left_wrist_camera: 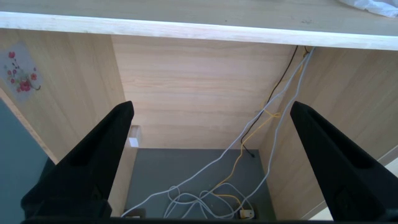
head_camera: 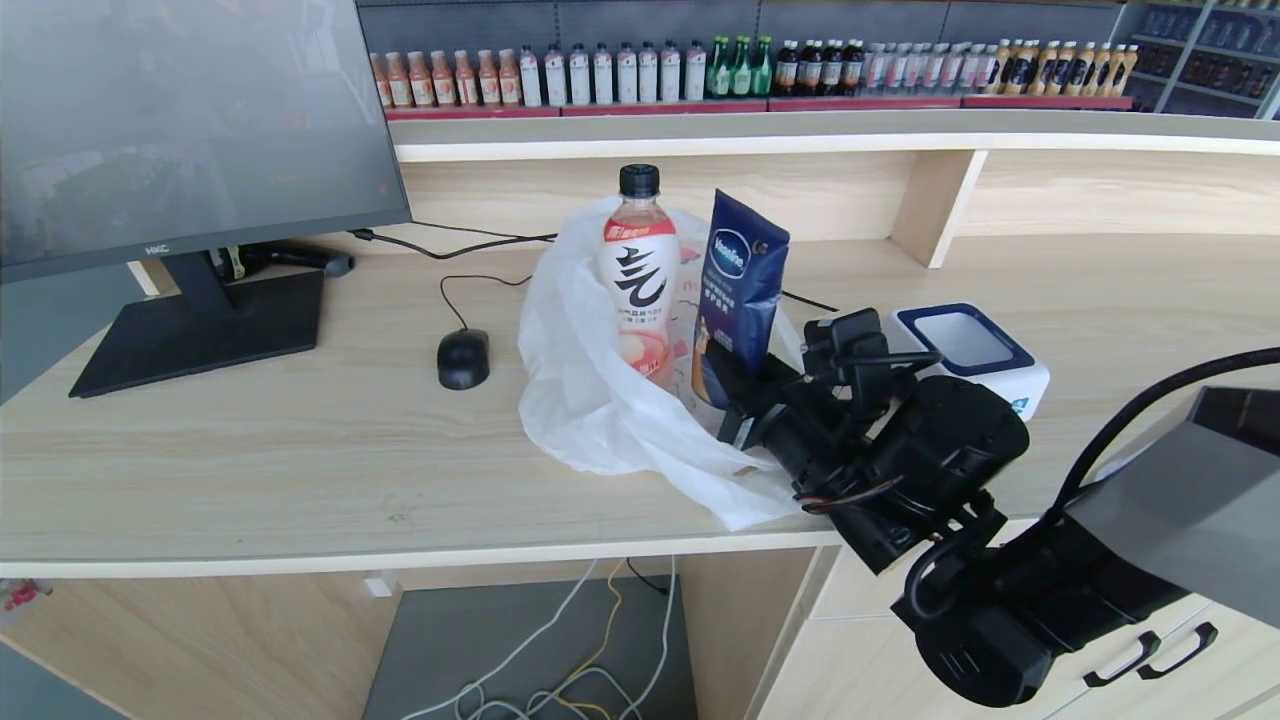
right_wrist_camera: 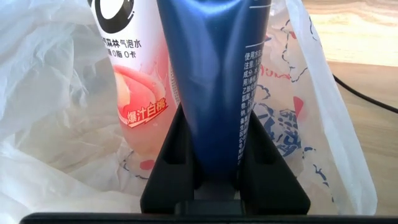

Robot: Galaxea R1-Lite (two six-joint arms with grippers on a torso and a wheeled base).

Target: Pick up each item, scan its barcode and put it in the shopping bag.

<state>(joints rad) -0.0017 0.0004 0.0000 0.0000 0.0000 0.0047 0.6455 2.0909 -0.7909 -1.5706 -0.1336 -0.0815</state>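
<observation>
While left fingers [left_wrist_camera: 99, 155] gape in front of the counter edge [left_wrist_camera: 186, 28], right fingers [right_wrist_camera: 166, 163] pinch the tube [right_wrist_camera: 211, 74] in the bag [head_camera: 580, 400]

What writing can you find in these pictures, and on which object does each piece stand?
Bottle: big black brush character; smaller label lines read "气泡水", "0脂 0卡" and "爆汁白桃".
Blue tube: white oval brand logo; fine white columns too small to read.
Monitor: small brand mark on lower bezel.
Shopping bag: faint blue print, unreadable.

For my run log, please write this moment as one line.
right gripper: jaws shut on blue tube | tube: upright in shopping bag, beside bottle | left gripper: jaws open, in front of counter
</observation>
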